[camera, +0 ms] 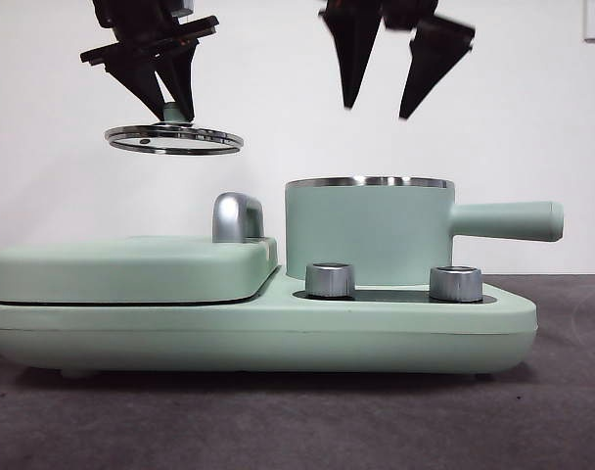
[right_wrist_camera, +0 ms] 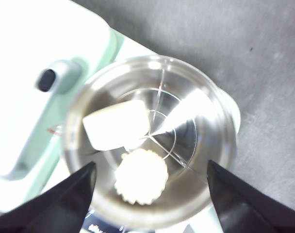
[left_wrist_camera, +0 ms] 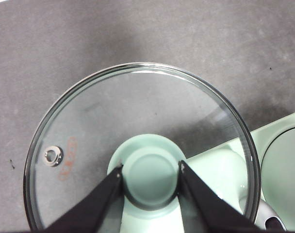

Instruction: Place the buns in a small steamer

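Note:
The small steamer [camera: 368,230] is a mint-green pot with a steel rim and a long side handle, standing open on the right of the base. In the right wrist view both buns lie inside the steamer [right_wrist_camera: 205,97]: the smooth block bun [right_wrist_camera: 116,124] and the ridged shell-shaped bun [right_wrist_camera: 140,176]. My right gripper [camera: 381,106] hangs open and empty above the pot; it also shows in the right wrist view [right_wrist_camera: 150,204]. My left gripper [camera: 172,110] is shut on the green knob [left_wrist_camera: 151,175] of the glass lid [camera: 174,138], holding it in the air above the griddle.
The flat mint-green griddle lid [camera: 131,266] with a chrome handle [camera: 237,216] fills the left of the base [camera: 278,338]. Two metal knobs [camera: 330,279] sit at the front of the pot. The table top [camera: 562,411] is dark grey.

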Controlling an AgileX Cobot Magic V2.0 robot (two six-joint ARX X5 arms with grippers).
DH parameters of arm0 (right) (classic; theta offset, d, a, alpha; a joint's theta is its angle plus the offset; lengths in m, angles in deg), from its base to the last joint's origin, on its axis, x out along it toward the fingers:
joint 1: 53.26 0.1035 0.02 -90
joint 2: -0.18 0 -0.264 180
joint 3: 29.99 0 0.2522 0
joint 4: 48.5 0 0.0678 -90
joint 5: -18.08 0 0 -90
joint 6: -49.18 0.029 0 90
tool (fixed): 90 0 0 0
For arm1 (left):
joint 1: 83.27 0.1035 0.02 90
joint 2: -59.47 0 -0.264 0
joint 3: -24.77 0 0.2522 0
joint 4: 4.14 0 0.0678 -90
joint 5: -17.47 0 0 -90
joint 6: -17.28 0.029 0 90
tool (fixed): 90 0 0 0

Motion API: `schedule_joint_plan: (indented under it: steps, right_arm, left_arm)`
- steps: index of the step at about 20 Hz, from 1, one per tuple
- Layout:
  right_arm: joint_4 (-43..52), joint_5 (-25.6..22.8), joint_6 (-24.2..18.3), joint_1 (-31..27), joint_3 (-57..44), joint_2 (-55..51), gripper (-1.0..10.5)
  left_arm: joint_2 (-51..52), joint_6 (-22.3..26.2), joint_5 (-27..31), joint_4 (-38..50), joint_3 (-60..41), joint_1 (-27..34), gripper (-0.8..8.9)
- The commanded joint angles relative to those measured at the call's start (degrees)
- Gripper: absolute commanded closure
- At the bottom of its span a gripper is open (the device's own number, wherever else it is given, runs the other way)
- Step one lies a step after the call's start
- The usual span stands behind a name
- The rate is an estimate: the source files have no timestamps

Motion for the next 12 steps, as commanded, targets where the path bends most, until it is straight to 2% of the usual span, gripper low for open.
schedule_joint_plan:
  steps: [1,4,8,12]
  right_arm:
    - [-4.6,0.1,1.2,0.5,-0.9,-5.3,5.8]
    - [-4.5,0.0,2.4,1.3,-8.3,-16.3,5.8]
    - [-4.4,-0.2,3.3,1.9,-24.0,-33.2,5.8]
    - [6.7,0.7,5.1,1.9,-42.8,-50.8,5.8]
  left_arm:
    - [-0.9,-0.7,-0.5,0.9,2.4,-1.4,7.98]
    - [-0.9,-1.2,-2.1,0.9,2.4,-3.8,7.98]
    - [-0.9,-1.1,-2.1,0.2,2.4,-9.4,7.98]
    - [-0.9,-0.4,-2.1,-1.2,2.4,-15.7,7.98]
